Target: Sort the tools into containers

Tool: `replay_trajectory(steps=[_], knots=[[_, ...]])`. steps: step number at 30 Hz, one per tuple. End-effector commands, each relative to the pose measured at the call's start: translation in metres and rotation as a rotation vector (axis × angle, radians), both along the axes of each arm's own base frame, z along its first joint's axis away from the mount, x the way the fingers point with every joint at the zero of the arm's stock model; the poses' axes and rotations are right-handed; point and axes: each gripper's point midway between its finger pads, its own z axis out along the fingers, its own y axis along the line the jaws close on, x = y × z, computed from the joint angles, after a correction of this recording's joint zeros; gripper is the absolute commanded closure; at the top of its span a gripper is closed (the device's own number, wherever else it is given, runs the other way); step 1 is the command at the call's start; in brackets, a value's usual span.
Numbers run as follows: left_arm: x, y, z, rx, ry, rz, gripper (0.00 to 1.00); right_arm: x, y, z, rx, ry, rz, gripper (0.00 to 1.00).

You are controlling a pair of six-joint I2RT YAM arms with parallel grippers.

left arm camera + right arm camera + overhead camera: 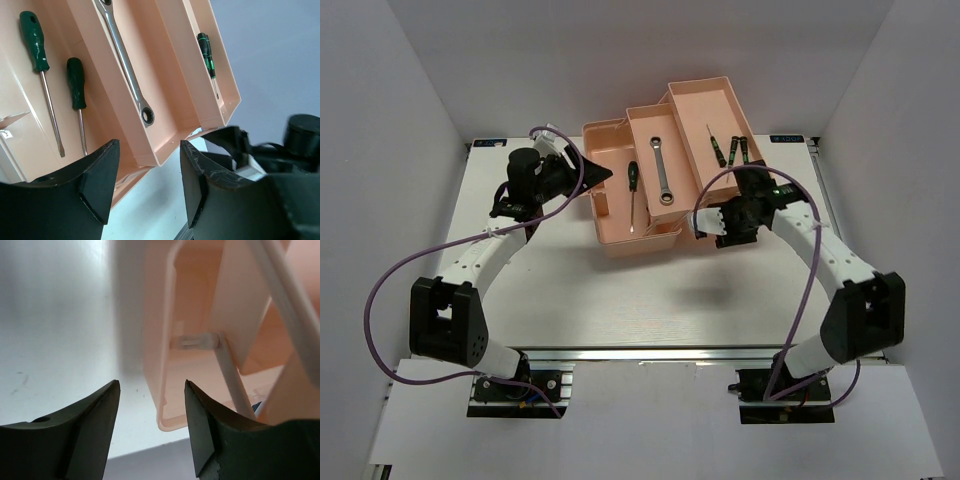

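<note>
The salmon-pink toolbox [620, 240] stands at the back middle with its trays fanned out. A silver wrench [663, 170] lies in the middle tray, and it also shows in the left wrist view as the wrench [127, 65]. Two green-handled screwdrivers [35, 40] [76, 85] lie in the lower left compartment; one screwdriver [632, 190] shows from above. More screwdrivers [716, 145] [740, 150] rest in the far right tray. My left gripper [598, 172] [150, 150] hovers open at the box's left side, holding nothing. My right gripper [702, 222] [152, 387] is open beside the box's front right corner [165, 365], holding nothing.
White walls close in the white table [570, 290] on the left, right and back. Purple cables [450, 245] loop off both arms. A metal rail [650, 352] runs along the near edge.
</note>
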Motion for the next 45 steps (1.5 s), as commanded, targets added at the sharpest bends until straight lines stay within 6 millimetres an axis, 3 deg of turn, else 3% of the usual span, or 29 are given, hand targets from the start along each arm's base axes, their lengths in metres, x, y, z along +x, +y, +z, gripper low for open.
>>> replay_trajectory(steps=[1, 2, 3, 4, 6, 7, 8, 9, 10, 11, 13, 14, 15, 16, 17, 18, 19, 20, 21, 22, 24, 25, 27, 30, 38, 41, 45], knots=[[-0.005, -0.003, 0.014, -0.008, -0.040, -0.021, 0.39, -0.054, 0.018, 0.028, 0.173, 0.066, 0.145, 0.41], [-0.005, -0.003, 0.014, -0.006, -0.038, -0.022, 0.39, -0.072, 0.035, 0.040, 0.292, 0.090, 0.214, 0.43], [-0.004, -0.003, 0.015, -0.005, -0.041, -0.020, 0.39, -0.077, 0.031, 0.048, 0.360, 0.084, 0.205, 0.44], [-0.005, -0.002, 0.015, 0.000, -0.040, -0.018, 0.39, -0.077, 0.039, 0.081, 0.521, 0.013, 0.176, 0.45], [-0.007, -0.001, 0.016, 0.005, -0.041, -0.016, 0.39, -0.065, 0.040, 0.107, 0.698, -0.043, 0.038, 0.48], [-0.007, 0.000, 0.015, 0.008, -0.038, -0.013, 0.39, -0.058, 0.034, 0.132, 0.797, -0.105, -0.060, 0.52], [-0.008, 0.000, 0.014, 0.010, -0.033, -0.011, 0.39, -0.027, 0.015, 0.170, 0.989, -0.176, -0.313, 0.67], [-0.010, 0.001, 0.011, 0.012, -0.024, -0.009, 0.39, -0.017, 0.002, 0.181, 1.078, -0.204, -0.435, 0.73], [-0.012, 0.001, 0.011, 0.012, -0.026, -0.009, 0.39, -0.010, -0.012, 0.185, 1.143, -0.225, -0.531, 0.78], [-0.013, 0.002, 0.010, 0.013, -0.021, -0.009, 0.39, 0.002, -0.040, 0.195, 1.245, -0.226, -0.689, 0.86], [-0.016, 0.002, 0.009, 0.014, -0.017, -0.008, 0.39, 0.017, -0.065, 0.199, 1.325, -0.146, -0.832, 0.87], [-0.017, 0.003, 0.008, 0.013, -0.014, -0.007, 0.39, 0.023, -0.088, 0.196, 1.368, -0.102, -0.924, 0.84], [-0.017, 0.003, 0.008, 0.015, -0.014, -0.006, 0.39, 0.025, -0.095, 0.192, 1.445, 0.010, -1.025, 0.79], [-0.018, 0.003, 0.007, 0.016, -0.012, -0.006, 0.39, 0.040, -0.107, 0.173, 1.460, 0.097, -1.113, 0.69], [-0.019, 0.004, 0.009, 0.013, -0.014, -0.006, 0.39, 0.049, -0.123, 0.181, 1.482, 0.106, -1.163, 0.56], [-0.019, 0.003, 0.009, 0.013, -0.014, -0.007, 0.39, 0.052, -0.126, 0.166, 1.470, 0.191, -1.245, 0.51], [-0.020, 0.003, 0.009, 0.013, -0.016, -0.006, 0.39, 0.068, -0.133, 0.139, 1.439, 0.272, -1.315, 0.44], [-0.020, 0.004, 0.010, 0.014, -0.018, -0.005, 0.39, 0.080, -0.140, 0.144, 1.426, 0.269, -1.335, 0.38], [-0.022, 0.004, 0.011, 0.012, -0.018, -0.006, 0.39, 0.087, -0.144, 0.134, 1.405, 0.303, -1.379, 0.38], [-0.022, 0.004, 0.013, 0.011, -0.024, -0.004, 0.39, 0.097, -0.149, 0.102, 1.366, 0.392, -1.458, 0.38], [-0.025, 0.005, 0.014, 0.009, -0.026, -0.002, 0.39, 0.112, -0.155, 0.094, 1.359, 0.402, -1.463, 0.37], [-0.026, 0.006, 0.015, 0.011, -0.025, 0.004, 0.39, 0.121, -0.155, 0.080, 1.337, 0.415, -1.457, 0.37], [-0.031, 0.009, 0.017, 0.015, -0.029, 0.010, 0.39, 0.134, -0.150, 0.079, 1.305, 0.410, -1.425, 0.34], [-0.037, 0.012, 0.011, 0.025, -0.014, 0.025, 0.39, 0.147, -0.139, 0.054, 1.252, 0.448, -1.400, 0.33], [-0.054, 0.023, 0.011, 0.048, 0.006, 0.064, 0.39, 0.155, -0.083, 0.013, 1.134, 0.529, -1.308, 0.33], [-0.056, 0.026, 0.011, 0.056, 0.011, 0.077, 0.39, 0.161, -0.077, -0.006, 1.067, 0.490, -1.326, 0.34], [-0.059, 0.028, 0.012, 0.058, 0.016, 0.092, 0.39, 0.172, -0.085, -0.027, 0.999, 0.400, -1.402, 0.39]])
